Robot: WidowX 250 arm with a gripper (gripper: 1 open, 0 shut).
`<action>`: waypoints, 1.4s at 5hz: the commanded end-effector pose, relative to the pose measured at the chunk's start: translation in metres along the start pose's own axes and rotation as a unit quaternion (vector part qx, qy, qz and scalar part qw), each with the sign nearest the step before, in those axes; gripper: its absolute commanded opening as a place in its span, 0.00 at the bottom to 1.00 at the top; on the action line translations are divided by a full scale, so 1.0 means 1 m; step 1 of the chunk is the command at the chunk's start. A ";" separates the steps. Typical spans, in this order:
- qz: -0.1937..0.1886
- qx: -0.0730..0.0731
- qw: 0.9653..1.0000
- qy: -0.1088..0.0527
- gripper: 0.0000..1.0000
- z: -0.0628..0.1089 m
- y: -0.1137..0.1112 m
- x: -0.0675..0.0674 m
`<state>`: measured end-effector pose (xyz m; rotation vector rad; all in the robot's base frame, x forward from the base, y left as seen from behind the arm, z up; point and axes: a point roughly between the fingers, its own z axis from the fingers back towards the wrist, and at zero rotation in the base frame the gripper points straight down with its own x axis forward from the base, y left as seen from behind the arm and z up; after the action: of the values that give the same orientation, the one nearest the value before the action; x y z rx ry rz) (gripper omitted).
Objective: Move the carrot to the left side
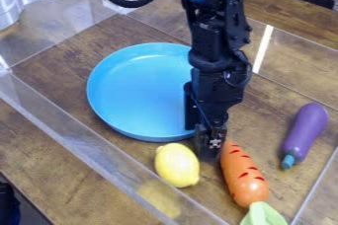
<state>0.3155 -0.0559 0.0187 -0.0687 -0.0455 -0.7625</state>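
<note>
- One wooden table [53,120] under everything, glare streaks across the grain, clear plastic walls [79,135] fencing the work area.
- Black robot arm [211,41] next in size, dropping from the top edge, pointing straight down.
- Round blue plate [126,96] at centre-left, lying flat, partly hidden behind the arm.
- Orange carrot [240,175] at lower right, dark stripes along it, pale green leafy top [268,215] toward the bottom edge, narrow tip up by the gripper.
- Purple eggplant [305,132] at far right, well apart from the carrot.
- Yellow lemon [177,165] just left of the carrot, near the plate rim.
- Gripper [211,148] low between lemon and carrot tip, jaws close together, gripping the plate's rim.
</note>
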 end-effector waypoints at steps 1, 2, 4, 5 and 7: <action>0.007 -0.013 1.000 0.004 0.00 -0.006 -0.011 -0.002; 0.015 -0.015 1.000 0.002 0.00 -0.004 -0.015 -0.003; -0.026 -0.021 0.999 0.006 1.00 -0.007 -0.028 0.007; -0.046 -0.021 0.999 0.008 0.00 -0.008 -0.036 0.017; -0.085 -0.021 0.996 0.013 0.00 -0.001 -0.047 0.026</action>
<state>0.3058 -0.0979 0.0213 -0.0927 -0.0100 -0.8794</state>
